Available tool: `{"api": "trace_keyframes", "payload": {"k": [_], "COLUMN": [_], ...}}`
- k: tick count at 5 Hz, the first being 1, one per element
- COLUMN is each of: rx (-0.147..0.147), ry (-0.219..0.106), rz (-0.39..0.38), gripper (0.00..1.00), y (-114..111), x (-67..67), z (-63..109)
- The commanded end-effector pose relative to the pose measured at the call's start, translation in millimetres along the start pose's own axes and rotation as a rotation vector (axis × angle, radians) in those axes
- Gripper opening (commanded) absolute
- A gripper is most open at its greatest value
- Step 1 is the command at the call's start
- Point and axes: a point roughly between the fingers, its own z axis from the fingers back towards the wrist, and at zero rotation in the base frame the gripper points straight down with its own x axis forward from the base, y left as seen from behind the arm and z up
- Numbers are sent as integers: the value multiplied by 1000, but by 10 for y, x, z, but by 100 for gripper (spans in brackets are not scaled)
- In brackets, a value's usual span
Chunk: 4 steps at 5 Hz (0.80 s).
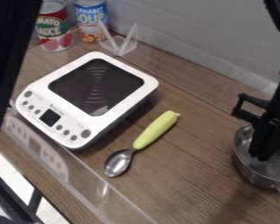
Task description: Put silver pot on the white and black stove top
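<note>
Silver pot: shiny steel, round, low walls w/ rolled rim.

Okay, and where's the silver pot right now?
The silver pot is at the right edge of the camera view, under the gripper, right of the spoon.

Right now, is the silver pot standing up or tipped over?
Standing up: the silver pot has its base on the wood and its open top facing up.

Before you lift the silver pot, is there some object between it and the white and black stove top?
Yes: the spoon with yellow-green handle lies between the silver pot and the stove top.
</note>
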Motion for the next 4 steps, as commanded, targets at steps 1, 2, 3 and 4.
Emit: {"api": "trace_keyframes", "payload": {"k": [1,2,3,4], "rx": [-46,-61,-72,-59], "ry": [-109,-128,-137,-131], "rz": [16,52,82,63], "gripper": [0,0,0,100], "y": [228,588,880,784], "x": [-117,-245,-285,-355], "z": [537,802,953,862]}}
